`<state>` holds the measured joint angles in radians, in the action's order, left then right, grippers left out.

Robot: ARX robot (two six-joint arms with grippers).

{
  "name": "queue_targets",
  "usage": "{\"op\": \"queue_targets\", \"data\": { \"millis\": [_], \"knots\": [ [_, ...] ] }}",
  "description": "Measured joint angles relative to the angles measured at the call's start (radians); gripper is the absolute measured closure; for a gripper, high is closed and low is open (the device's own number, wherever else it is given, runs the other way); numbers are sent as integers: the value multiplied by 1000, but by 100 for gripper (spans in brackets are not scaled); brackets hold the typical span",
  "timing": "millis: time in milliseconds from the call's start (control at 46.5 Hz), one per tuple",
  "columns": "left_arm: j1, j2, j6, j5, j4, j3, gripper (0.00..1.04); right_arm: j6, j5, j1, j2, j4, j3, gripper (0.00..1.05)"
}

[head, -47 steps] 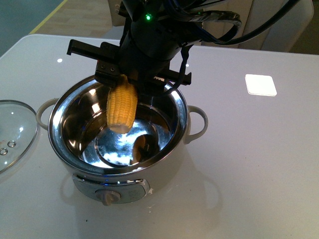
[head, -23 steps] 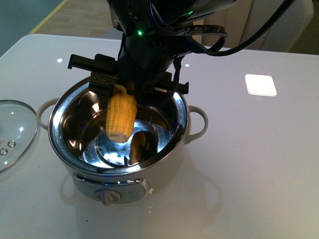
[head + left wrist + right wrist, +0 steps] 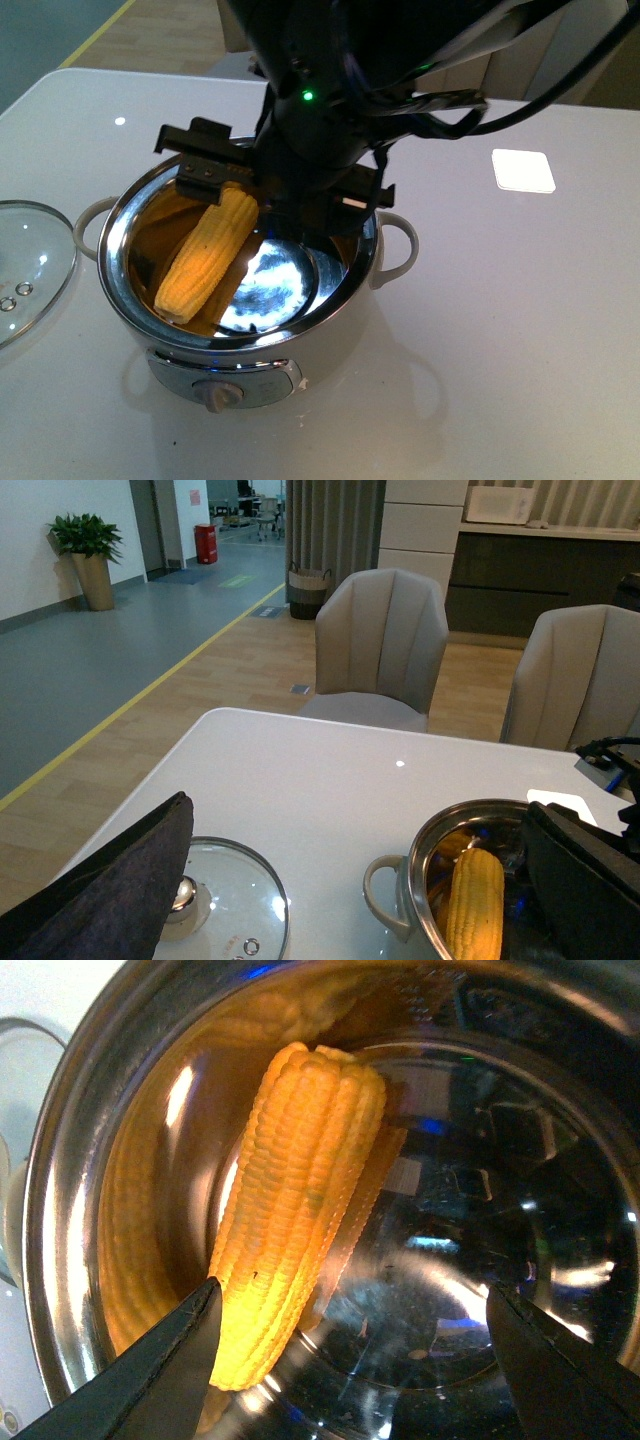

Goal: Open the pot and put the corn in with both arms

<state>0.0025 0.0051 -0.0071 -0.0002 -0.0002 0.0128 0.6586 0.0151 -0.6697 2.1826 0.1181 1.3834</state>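
The cream-white pot (image 3: 335,345) stands open on the white table, its control knob (image 3: 218,396) facing me. The yellow corn (image 3: 205,255) lies tilted inside, leaning on the left inner wall. My right gripper (image 3: 280,200) hangs over the back of the pot, open. In the right wrist view that gripper (image 3: 352,1288) spans the steel bottom, and the corn (image 3: 300,1210) rests free by one finger (image 3: 170,1360). In the left wrist view my left gripper (image 3: 360,805) is open and empty, above the table between the lid and the pot (image 3: 420,865), where the corn (image 3: 475,905) shows.
The round glass lid (image 3: 30,260) lies flat on the table left of the pot, and in the left wrist view the lid (image 3: 235,900) is partly behind a finger. A white square pad (image 3: 523,170) sits at the right. Chairs (image 3: 380,640) stand beyond the far table edge.
The corn hung upright from the right gripper over the pot. It has been let go and now lies slanted against the pot's left inner wall. The right arm shifted slightly right.
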Motion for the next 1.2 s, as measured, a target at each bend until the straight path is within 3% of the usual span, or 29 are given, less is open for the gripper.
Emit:
{"op": "queue_targets", "data": {
  "millis": [215, 451, 580, 859, 1203],
  "knots": [
    [0, 0, 0, 0, 0, 0, 7, 0, -31, 84, -215, -89, -148, 26],
    [0, 0, 0, 0, 0, 0, 7, -97, -132, 189, -491, -136, -349, 11],
    [0, 0, 0, 0, 0, 0, 7, -159, -154, 241, -663, -129, -476, 9],
    [0, 0, 0, 0, 0, 0, 7, -230, -198, 332, -1099, 6, -673, 9],
    [0, 0, 0, 0, 0, 0, 7, -228, -368, 271, -1507, 274, -806, 9]
  ]
}}
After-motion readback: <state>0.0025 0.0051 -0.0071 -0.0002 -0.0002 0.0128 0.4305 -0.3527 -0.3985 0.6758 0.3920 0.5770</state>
